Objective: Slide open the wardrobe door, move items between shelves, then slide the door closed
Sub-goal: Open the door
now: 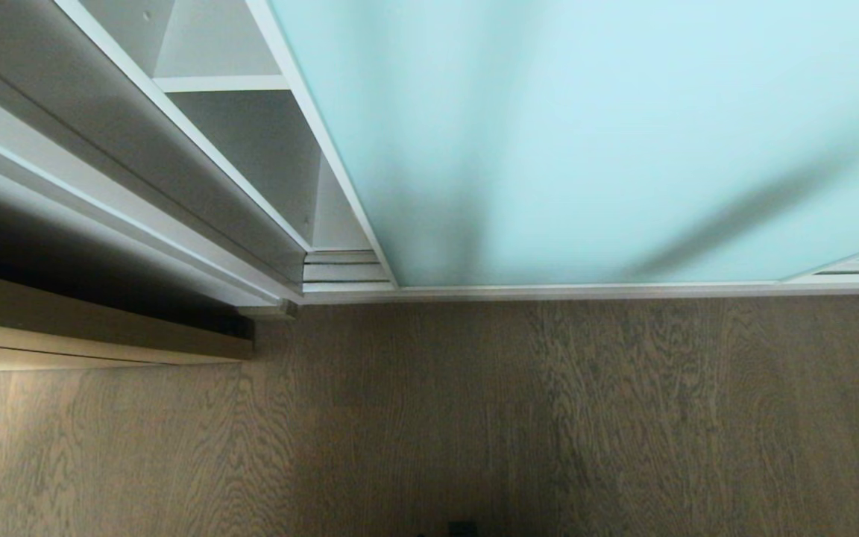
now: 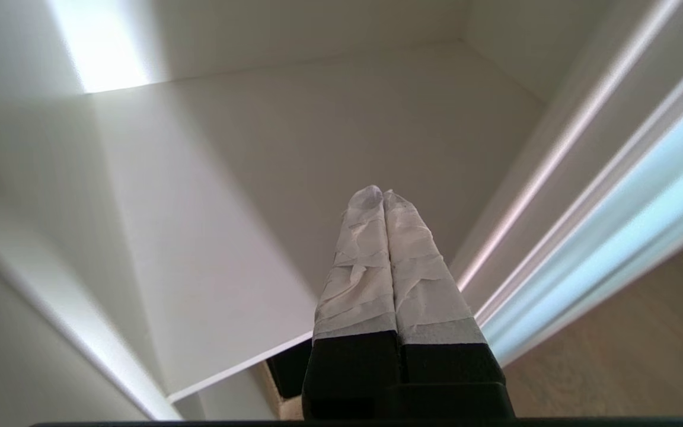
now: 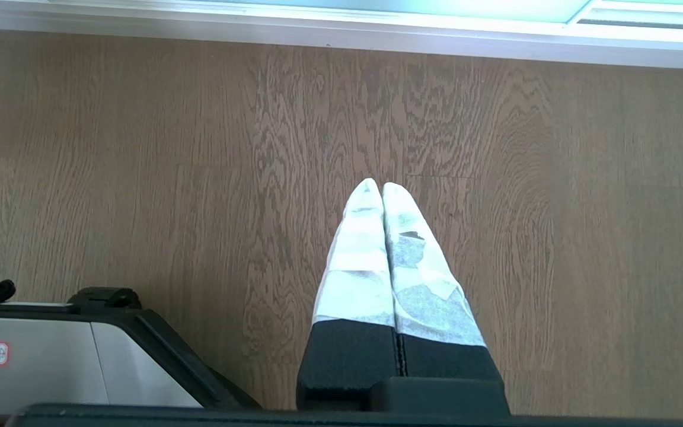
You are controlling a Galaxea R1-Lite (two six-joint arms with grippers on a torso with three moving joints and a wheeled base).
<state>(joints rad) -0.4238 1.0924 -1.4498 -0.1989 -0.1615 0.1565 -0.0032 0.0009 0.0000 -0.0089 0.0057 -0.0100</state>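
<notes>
floor (image 1: 519, 418): brown wood-grain | wood cabinet front (image 1: 86, 328): light, far left

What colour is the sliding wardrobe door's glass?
Frosted pale blue-green, in a thin white-silver frame; the sliding wardrobe door shows best in the head view.

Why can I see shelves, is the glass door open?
Partly open: the sliding wardrobe door covers the right side, leaving white shelves showing at left.

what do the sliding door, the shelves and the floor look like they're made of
Sliding wardrobe door: likely frosted glass, pale blue-green, blurring shadows, in a thin silvery frame. Shelves: smooth matt white board, probably laminate, no grain. Floor: brown wood or wood-look planks, with clear grain.
</notes>
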